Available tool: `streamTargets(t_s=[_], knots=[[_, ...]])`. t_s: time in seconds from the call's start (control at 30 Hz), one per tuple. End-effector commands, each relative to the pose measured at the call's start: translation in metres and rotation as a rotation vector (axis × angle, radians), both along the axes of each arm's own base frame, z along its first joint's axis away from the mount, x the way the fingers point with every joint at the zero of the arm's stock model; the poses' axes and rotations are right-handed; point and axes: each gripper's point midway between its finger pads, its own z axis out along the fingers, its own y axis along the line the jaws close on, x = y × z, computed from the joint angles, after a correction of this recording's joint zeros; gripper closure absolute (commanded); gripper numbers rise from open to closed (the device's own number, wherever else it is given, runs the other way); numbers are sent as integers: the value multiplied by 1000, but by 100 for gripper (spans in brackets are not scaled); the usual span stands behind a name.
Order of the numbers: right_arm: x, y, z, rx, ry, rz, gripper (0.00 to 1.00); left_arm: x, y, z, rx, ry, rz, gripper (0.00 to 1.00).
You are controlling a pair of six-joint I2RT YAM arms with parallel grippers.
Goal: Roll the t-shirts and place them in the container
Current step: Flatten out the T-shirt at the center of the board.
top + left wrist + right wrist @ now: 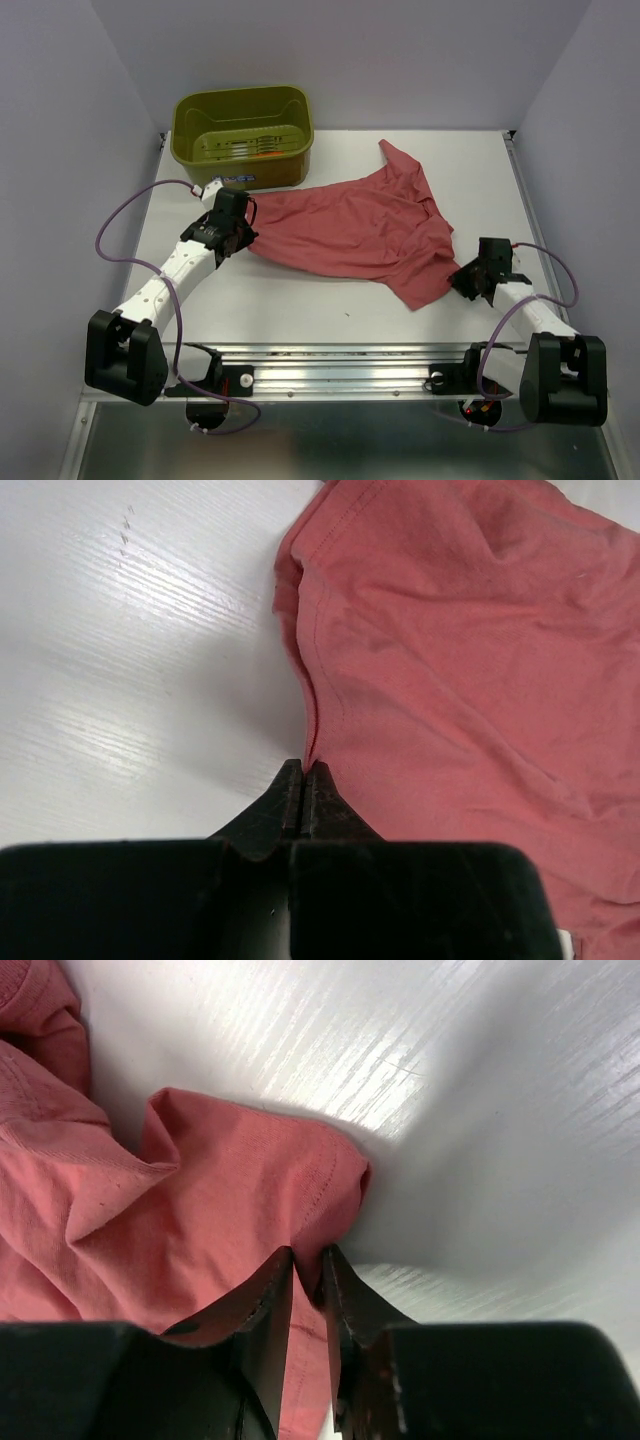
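A muted rose-red t-shirt (360,225) lies spread and crumpled across the middle of the white table. My left gripper (243,232) is at its left edge, shut on the shirt's hem (312,735). My right gripper (462,276) is at the shirt's lower right corner, still part open around a fold of the cloth (312,1210). The shirt shows in the left wrist view (470,650) and in the right wrist view (150,1220). A bit of orange-red shows through the slots of the basket; I cannot tell what it is.
An olive-green plastic basket (243,137) stands at the back left, just behind the left gripper. Lilac walls close in the table at the back and both sides. Bare white tabletop (300,305) lies in front of the shirt.
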Motion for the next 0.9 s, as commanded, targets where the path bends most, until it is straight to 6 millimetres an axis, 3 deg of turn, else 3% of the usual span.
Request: streamTargets(t_s=[0.0, 0.07, 0.1, 0.2, 0.23, 0.37, 0.47, 0.5, 0.53, 0.57, 0.7, 0.73, 0.83, 0.87], knots=[[-12, 0, -9, -13, 37, 34, 75, 4, 3, 12, -1, -40, 5, 100], [-12, 0, -8, -19, 33, 39, 73, 4, 2, 11, -1, -39, 3, 100], [-13, -1, -9, -21, 37, 38, 62, 4, 3, 11, -1, -40, 7, 100], [-15, -2, -14, -21, 57, 29, 53, 4, 2, 10, -1, -39, 5, 100], [-15, -2, -16, -20, 63, 29, 45, 4, 3, 9, 1, -36, 6, 100], [-16, -1, -25, -13, 81, 21, 44, 3, 4, 8, 5, -32, 10, 100], [-16, -3, -28, -19, 83, 14, 63, 3, 4, 8, 6, -33, 11, 100], [-15, -3, -28, -22, 83, 13, 72, 3, 5, 8, 6, -34, 13, 100], [-11, -4, -24, -29, 72, 16, 93, 3, 4, 9, 6, -34, 11, 100], [-8, -5, -21, -31, 62, 19, 98, 3, 4, 9, 7, -34, 8, 100], [9, -9, 11, -61, -13, 22, 99, 4, 2, 13, 4, -35, -12, 100], [23, -12, 37, -82, -90, 26, 99, 4, 1, 15, 6, -32, -19, 100], [37, -23, 82, -155, -186, 21, 99, 9, -3, 32, -5, -52, -41, 100], [50, -28, 118, -182, -270, 13, 99, 14, -6, 46, -13, -80, -52, 100]])
